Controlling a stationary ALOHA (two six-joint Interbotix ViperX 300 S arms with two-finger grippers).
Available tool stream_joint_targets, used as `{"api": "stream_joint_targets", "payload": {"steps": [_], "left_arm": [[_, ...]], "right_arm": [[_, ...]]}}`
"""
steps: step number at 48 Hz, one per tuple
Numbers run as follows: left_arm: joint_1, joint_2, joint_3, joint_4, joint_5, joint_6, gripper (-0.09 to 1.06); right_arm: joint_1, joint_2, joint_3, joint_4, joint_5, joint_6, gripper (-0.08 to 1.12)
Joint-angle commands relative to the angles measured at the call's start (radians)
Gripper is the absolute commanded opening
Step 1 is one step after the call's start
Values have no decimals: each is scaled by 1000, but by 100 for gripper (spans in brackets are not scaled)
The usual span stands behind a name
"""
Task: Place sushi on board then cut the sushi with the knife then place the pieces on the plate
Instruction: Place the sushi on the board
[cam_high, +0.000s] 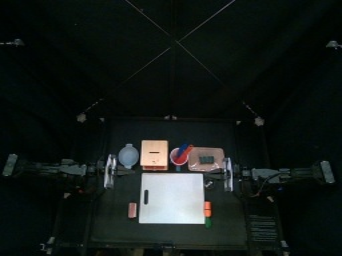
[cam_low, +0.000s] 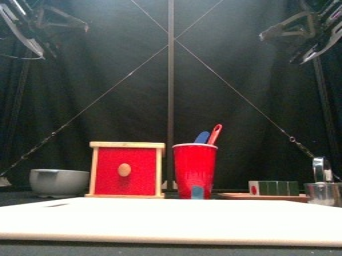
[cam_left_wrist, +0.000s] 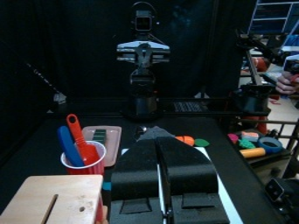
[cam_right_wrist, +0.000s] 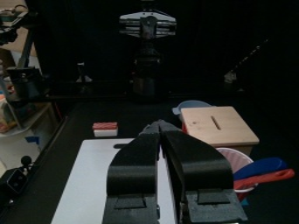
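The left gripper hangs over the table's left edge with its two black jaws pressed together, holding nothing. Along the back of the table, a blue-grey bowl with small handles stands furthest left. Just beside it is a pale wooden box with a red drawer front. Next comes a red plastic cup holding a blue toy knife and a red toy spatula, both upright in it.

In front of these, a white rectangular cutting board lies bare. A small red toy piece lies off its left side and a small orange one off its right.

The dark green toy sushi roll lies on the flat pink tray right of the cup, well apart from the board. A round metal cutter stands in front of it. The right gripper hangs over the right edge, its jaws closed together and empty.
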Motion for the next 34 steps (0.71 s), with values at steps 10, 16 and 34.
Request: {"api": "stream_joint_targets", "payload": {"steps": [10, 16, 34], "left_arm": [[8, 75, -2, 20, -37, 6, -3], [9, 120, 0, 29, -67, 8, -2], [40, 244, 2, 49, -137, 6, -2]], "right_arm": [[-77, 38, 3, 64, 0, 29, 3], [-163, 61, -6, 118, 64, 29, 3], [-413, 179, -81, 63, 420, 17, 26]]}}
